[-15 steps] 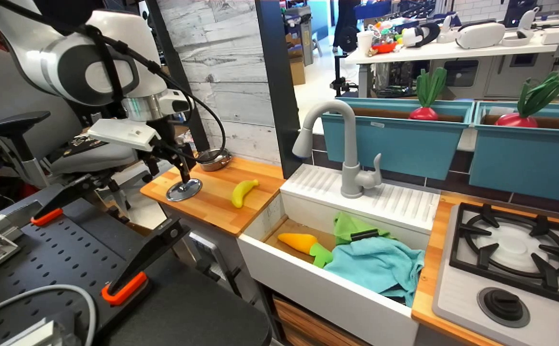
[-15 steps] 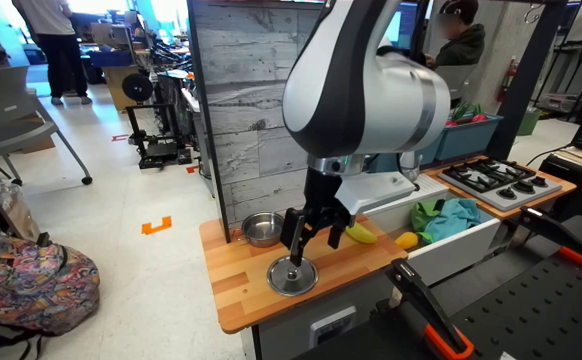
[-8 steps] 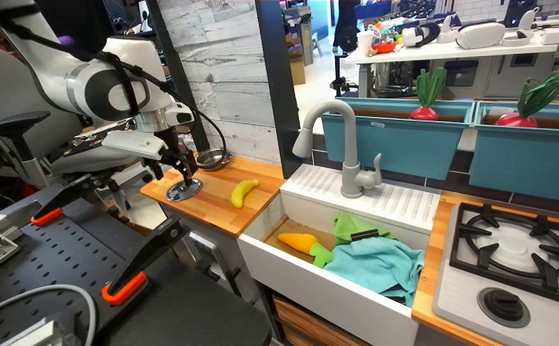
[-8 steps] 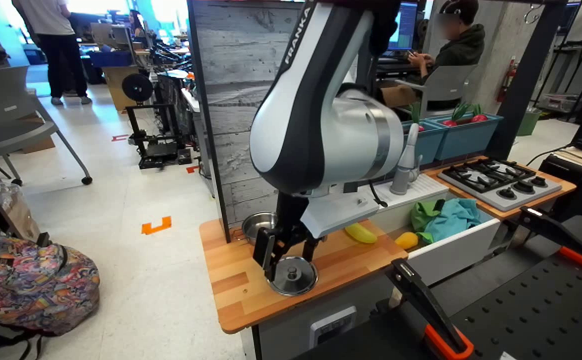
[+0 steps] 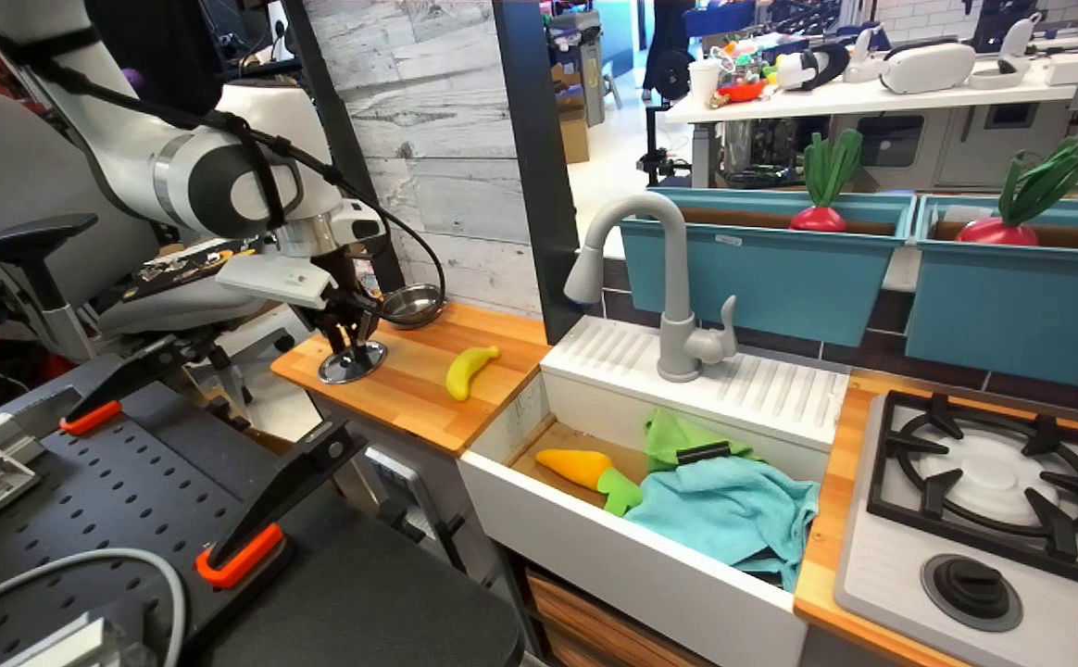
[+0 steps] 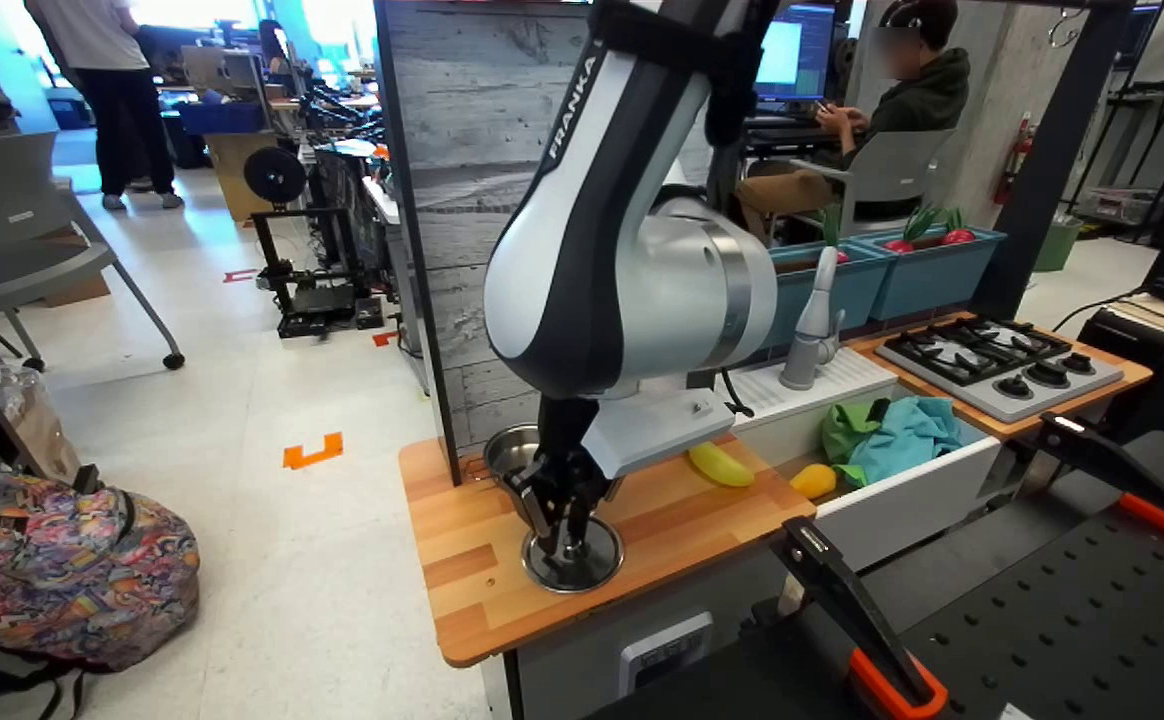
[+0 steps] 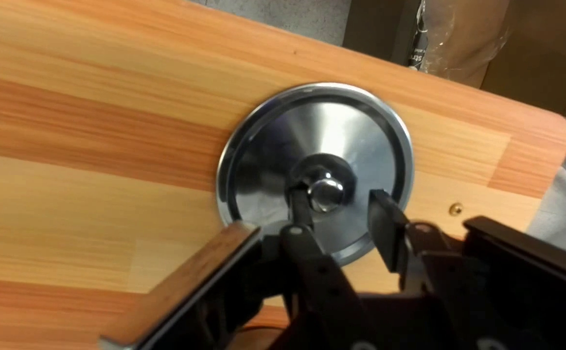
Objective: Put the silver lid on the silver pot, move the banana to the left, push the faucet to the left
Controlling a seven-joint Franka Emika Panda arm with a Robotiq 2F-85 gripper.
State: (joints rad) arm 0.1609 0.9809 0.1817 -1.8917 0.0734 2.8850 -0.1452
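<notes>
My black gripper (image 7: 340, 194) has partly narrowed; the round silver metal lid (image 7: 319, 150) below has shifted slightly. With one finger (image 7: 385, 218) apart from its knob (image 7: 327, 195), lifting, I think, should wait.

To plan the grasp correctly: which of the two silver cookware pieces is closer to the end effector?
The silver lid: the end effector straddles its knob, while the silver pot stands farther away.

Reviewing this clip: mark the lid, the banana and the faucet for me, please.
Lid (image 7: 326, 195): wrist view, on the knob at its top.
Banana (image 5: 465, 372): in an exterior view, on the middle of its body.
Faucet (image 5: 676, 278): in an exterior view, on its upright column.
</notes>
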